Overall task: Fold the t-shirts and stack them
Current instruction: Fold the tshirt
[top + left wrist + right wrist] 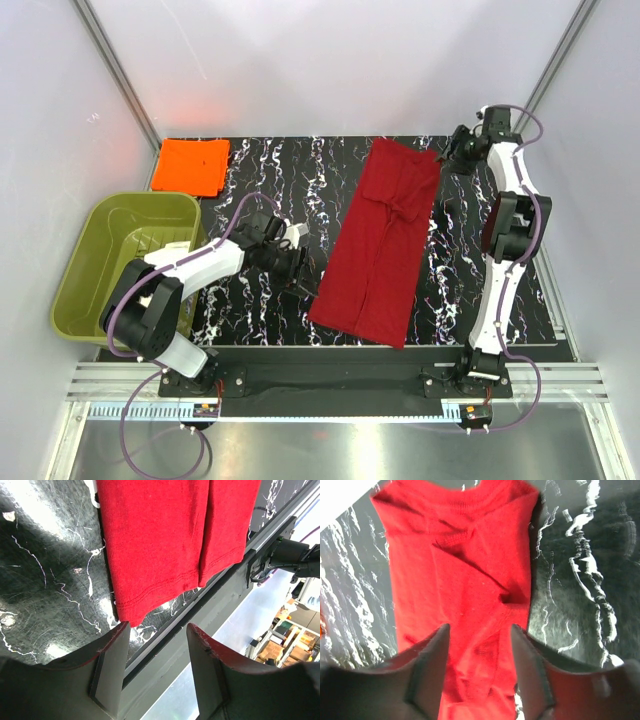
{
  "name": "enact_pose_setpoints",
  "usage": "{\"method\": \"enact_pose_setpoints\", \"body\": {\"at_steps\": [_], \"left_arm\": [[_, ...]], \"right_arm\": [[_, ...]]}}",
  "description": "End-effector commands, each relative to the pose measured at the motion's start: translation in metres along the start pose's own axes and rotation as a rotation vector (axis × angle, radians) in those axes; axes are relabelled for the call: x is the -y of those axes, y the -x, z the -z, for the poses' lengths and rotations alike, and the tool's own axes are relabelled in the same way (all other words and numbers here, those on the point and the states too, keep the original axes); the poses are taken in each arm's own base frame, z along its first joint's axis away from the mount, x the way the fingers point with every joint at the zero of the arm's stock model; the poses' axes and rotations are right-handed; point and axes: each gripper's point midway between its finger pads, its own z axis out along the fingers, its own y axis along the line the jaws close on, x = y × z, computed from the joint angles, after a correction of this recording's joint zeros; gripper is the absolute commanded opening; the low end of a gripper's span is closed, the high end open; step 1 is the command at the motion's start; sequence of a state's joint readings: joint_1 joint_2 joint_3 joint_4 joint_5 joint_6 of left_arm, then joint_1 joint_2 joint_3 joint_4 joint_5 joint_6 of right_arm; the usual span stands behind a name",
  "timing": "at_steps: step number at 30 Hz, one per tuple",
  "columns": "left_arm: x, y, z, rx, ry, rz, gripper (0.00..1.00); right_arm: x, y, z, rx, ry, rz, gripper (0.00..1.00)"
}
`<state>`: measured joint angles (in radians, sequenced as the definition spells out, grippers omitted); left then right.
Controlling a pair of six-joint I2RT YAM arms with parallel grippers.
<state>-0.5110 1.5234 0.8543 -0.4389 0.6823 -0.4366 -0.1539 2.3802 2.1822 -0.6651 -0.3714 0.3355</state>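
Red t-shirt (385, 240): long folded strip on the table (260, 170), long axis slanting, collar far right, hem at the near edge; orange t-shirt (192, 166): folded, far left corner; my left claw (298, 275): arm bent low, released, empty, beside the hem; my right claw (447, 160): arm stretched far, released, over the collar; bare tabletop between the shirts.

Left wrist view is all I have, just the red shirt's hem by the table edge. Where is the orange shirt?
Observer: The orange t-shirt lies folded at the far left corner of the table, beyond the green tub.
Operator: And the right gripper?
Observer: The right gripper is open at the collar end of the red t-shirt, holding nothing.
Operator: Is the red one folded?
Observer: Only into a long strip, sleeves tucked in.
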Motion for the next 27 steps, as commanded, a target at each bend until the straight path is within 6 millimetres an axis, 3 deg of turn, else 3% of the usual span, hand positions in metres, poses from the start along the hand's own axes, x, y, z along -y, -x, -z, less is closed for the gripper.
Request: {"method": "enact_pose_setpoints", "body": {"at_steps": [1,3,5,16,27], "left_arm": [[0.010,0.002,0.005,0.017,-0.051,-0.039,0.54],[0.009,0.000,0.004,0.008,-0.049,-0.034,0.54],[0.007,-0.001,0.003,0.001,-0.047,-0.034,0.54],[0.005,0.000,0.000,-0.018,-0.045,-0.026,0.54],[0.002,-0.002,-0.001,-0.025,-0.031,-0.016,0.54]], "right_arm": [[-0.010,-0.011,-0.014,-0.029,0.101,0.082,0.51],[0.000,-0.014,-0.019,-0.031,0.094,0.067,0.38],[0.008,-0.010,-0.020,-0.013,0.099,0.049,0.37],[0.027,-0.024,-0.031,-0.056,0.077,0.043,0.48],[0.025,-0.024,-0.051,-0.068,0.129,0.010,0.49]]}}
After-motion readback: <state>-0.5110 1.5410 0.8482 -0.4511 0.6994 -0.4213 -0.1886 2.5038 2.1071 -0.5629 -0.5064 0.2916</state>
